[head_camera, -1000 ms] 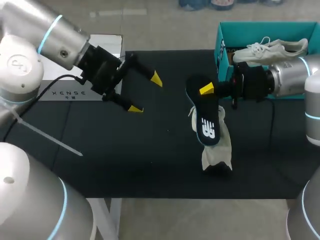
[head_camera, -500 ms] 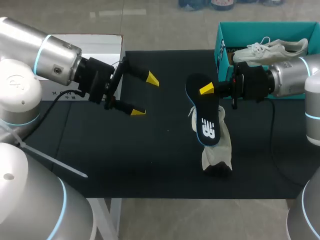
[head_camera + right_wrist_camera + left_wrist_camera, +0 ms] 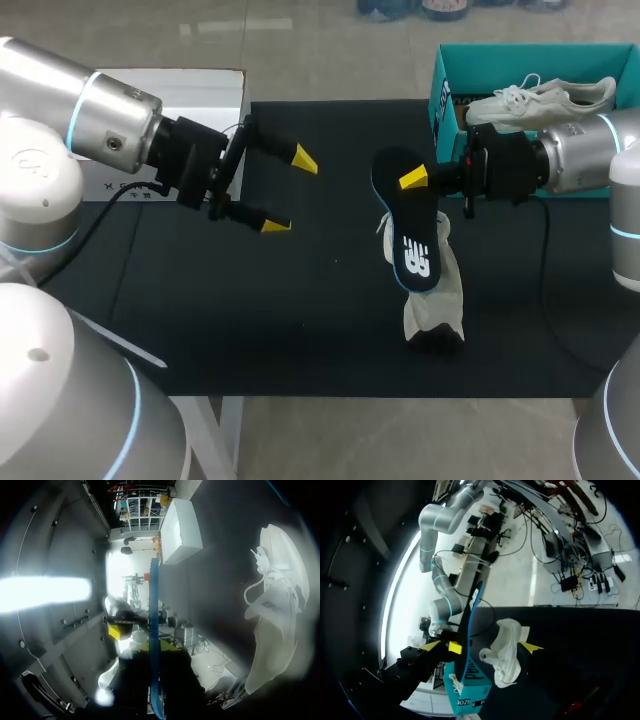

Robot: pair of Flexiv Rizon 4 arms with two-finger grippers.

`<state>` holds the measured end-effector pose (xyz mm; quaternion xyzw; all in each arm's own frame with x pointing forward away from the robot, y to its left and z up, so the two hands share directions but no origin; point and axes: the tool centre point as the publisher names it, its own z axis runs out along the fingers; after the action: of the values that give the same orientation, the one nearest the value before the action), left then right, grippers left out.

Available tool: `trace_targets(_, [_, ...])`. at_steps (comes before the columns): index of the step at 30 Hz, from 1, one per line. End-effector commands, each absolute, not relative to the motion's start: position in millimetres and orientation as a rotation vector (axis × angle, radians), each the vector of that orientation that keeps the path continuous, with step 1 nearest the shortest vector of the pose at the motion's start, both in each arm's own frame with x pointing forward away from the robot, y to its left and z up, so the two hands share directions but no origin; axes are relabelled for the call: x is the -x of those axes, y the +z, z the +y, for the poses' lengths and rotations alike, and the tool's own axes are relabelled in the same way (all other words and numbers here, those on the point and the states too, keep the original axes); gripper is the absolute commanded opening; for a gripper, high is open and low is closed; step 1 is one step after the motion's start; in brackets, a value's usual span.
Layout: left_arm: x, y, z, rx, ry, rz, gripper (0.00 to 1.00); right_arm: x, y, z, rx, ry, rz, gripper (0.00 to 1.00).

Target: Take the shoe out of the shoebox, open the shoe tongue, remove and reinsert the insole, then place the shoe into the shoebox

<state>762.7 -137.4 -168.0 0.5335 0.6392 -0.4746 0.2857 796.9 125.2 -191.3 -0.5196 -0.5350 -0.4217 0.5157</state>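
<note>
Black mat (image 3: 250,300); right pincer (image 3: 410,181) grips flat insole (image 3: 411,238).

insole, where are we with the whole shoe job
Done: the shoe is out on the table and the insole is out of it. In hand: the right arm holds the insole by the shoe, jaws shut on it; the left arm has its jaws open and empty. Left: reinsert the insole, then put the shoe in the shoebox.

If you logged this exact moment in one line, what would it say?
right gripper: shut on insole, out of shoe | left gripper: open, empty | shoe: on table | second shoe: in shoebox
</note>
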Motion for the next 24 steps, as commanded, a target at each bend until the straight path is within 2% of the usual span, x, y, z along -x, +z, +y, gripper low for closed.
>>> trace_targets(1, [-763,-168,-138,-1.427,-1.267,1.707,1.00,-796,-191,126,1.251,-1.013,-1.285,0.00])
trace_targets(8, [-760,-180,-139,-1.299,-1.379,1.472,1.00,-796,-191,126,1.251,-1.013,-1.285,0.00])
trace_targets(24, [-743,-192,-172,-1.153,-1.115,1.411,1.00,-796,-191,126,1.251,-1.013,-1.285,0.00])
